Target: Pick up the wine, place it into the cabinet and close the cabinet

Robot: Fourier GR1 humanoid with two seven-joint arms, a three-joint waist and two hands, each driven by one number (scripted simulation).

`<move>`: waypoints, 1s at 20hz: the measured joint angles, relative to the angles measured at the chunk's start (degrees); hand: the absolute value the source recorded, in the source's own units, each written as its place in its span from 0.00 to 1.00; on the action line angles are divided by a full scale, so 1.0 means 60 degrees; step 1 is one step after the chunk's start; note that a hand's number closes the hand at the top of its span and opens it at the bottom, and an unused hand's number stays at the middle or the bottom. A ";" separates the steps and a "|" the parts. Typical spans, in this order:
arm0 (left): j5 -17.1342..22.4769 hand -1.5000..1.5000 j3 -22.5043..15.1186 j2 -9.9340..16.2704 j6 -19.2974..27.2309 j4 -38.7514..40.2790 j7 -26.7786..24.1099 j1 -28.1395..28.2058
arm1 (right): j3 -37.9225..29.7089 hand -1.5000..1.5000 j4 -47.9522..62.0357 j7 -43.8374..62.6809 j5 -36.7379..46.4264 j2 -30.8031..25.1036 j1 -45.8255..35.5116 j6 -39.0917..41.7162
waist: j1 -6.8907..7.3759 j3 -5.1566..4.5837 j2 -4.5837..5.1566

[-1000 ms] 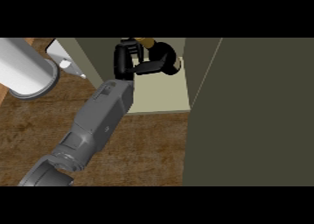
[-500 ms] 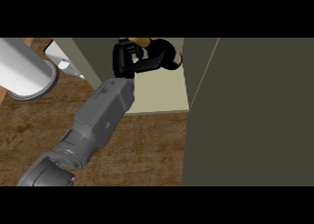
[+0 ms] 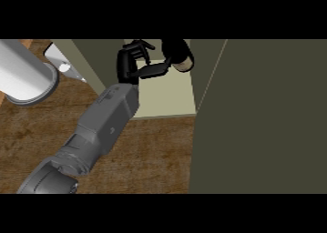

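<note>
The wine bottle (image 3: pixel 180 53) is dark with a tan end and sits inside the cabinet, over its pale shelf (image 3: pixel 167 101), at the top of the head view. My left hand (image 3: pixel 133 61) has reached into the cabinet just left of the bottle. Its fingers (image 3: pixel 136 48) are spread away from the bottle, and only the thumb (image 3: pixel 155 70) stretches toward the tan end. The open cabinet door (image 3: pixel 273 118) is a large dark olive panel filling the right side. My right hand does not show.
A thick white cylinder (image 3: pixel 21 73) juts in at the upper left, with a small white piece (image 3: pixel 63 68) beside it. The brown wooden counter (image 3: pixel 159 154) lies below the cabinet. The cabinet's left wall (image 3: pixel 92 59) stands close to my forearm.
The hand stayed at about the same depth in the cabinet with the bottle, then its fingers came off. The bottle now sits to the right of the fingers, its tan end turned down and to the right.
</note>
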 measured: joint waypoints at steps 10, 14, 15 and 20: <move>-0.0378 0.00 -0.0114 0.0036 0.0533 0.0513 0.0102 -0.0079 | 0.0026 0.00 0.0051 -0.0037 0.0052 0.0030 -0.0147 -0.0058 | -0.0040 -0.0014 0.0038; -0.0555 0.00 -0.0215 0.0076 0.0684 0.0638 -0.0004 0.0015 | 0.0135 0.00 0.0049 0.0020 0.0060 0.0042 -0.0099 -0.0046 | -0.0106 -0.0013 0.0067; -0.0610 0.00 -0.0249 0.0061 0.0693 0.0645 -0.0084 0.0073 | 0.0145 0.00 0.0057 -0.0063 0.0066 0.0060 -0.0043 -0.0033 | -0.0108 -0.0008 0.0065; -0.0628 0.00 -0.0172 0.0037 0.0859 0.0653 -0.0319 0.0249 | 0.0233 0.00 0.0050 -0.0065 0.0079 0.0053 -0.0093 -0.0002 | -0.0150 -0.0015 0.0090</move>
